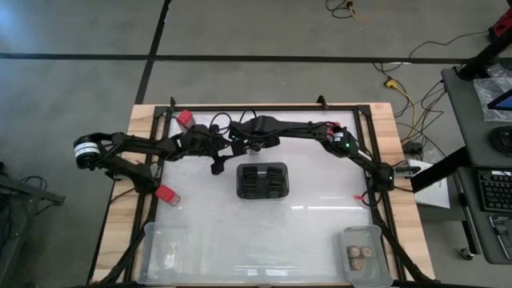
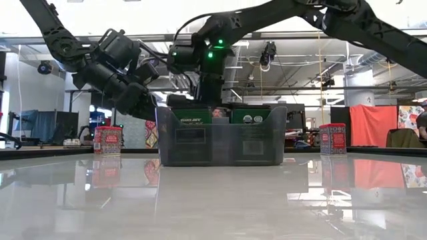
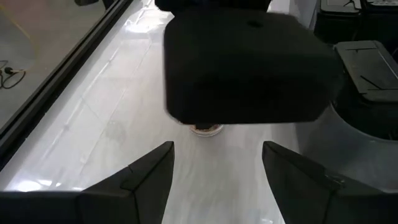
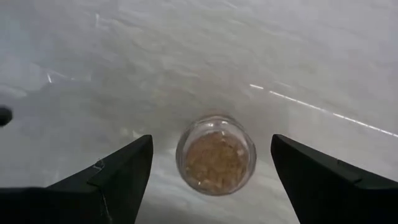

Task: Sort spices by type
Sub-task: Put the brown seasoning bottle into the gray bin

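— Fingers on the right gripper (image 4: 211, 171)? How do they stand?
— Spread wide, one to each side of a small round jar (image 4: 216, 160), not touching it. The jar stands upright on the white table (image 1: 320, 232) just behind the dark slotted holder (image 1: 262, 181), its tan contents showing from above.
— And the left gripper (image 3: 217, 171)?
— Parted too, holding nothing. It hangs just left of the right gripper, facing it, so the right arm's dark wrist fills most of its view, with a bit of the jar (image 3: 206, 128) showing beneath.
— Where are the other spices?
— One red box (image 1: 167, 194) sits near the table's left edge, another red box (image 1: 186, 119) at the far left corner. Several round jars (image 1: 359, 255) lie in the clear bin (image 1: 374, 274) at the near right; the near-left bin (image 1: 152, 256) holds something small that I can't make out.
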